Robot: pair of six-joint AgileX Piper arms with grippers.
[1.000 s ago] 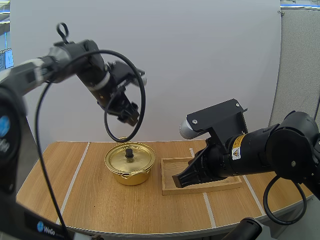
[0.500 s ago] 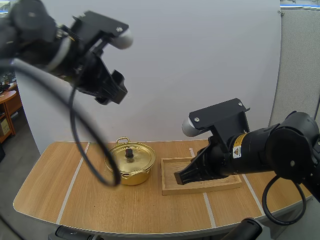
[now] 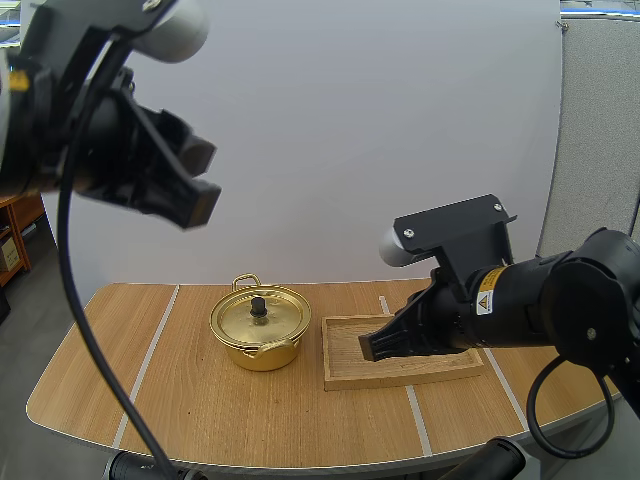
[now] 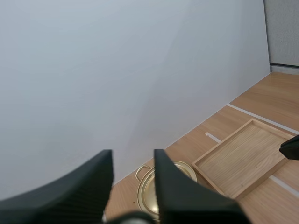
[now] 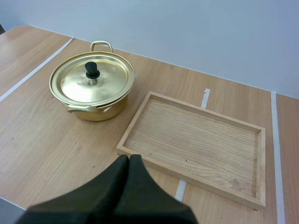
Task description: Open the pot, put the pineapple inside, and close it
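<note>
— Left arm now sits higher and farther left than a second ago, its claw (image 4: 133,156) spread and empty. And the right?
— Right claw (image 5: 130,158), clenched on nothing, has barely shifted above the tabletop (image 3: 180,400), over the tray's (image 5: 196,140) near edge.
— The pot (image 3: 262,352)?
— Just left of the tray. It looks like thin gold metal, so likely light, stiff and slick. Lid (image 3: 240,320) is on; pinch its small black knob (image 3: 258,305).
— Hidden?
— The pot's inside, under the lid. From the left wrist, the claw covers its near side.

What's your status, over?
Left end effector open, up high. Right end effector shut, over tray edge. Pot closed, lid on.
</note>
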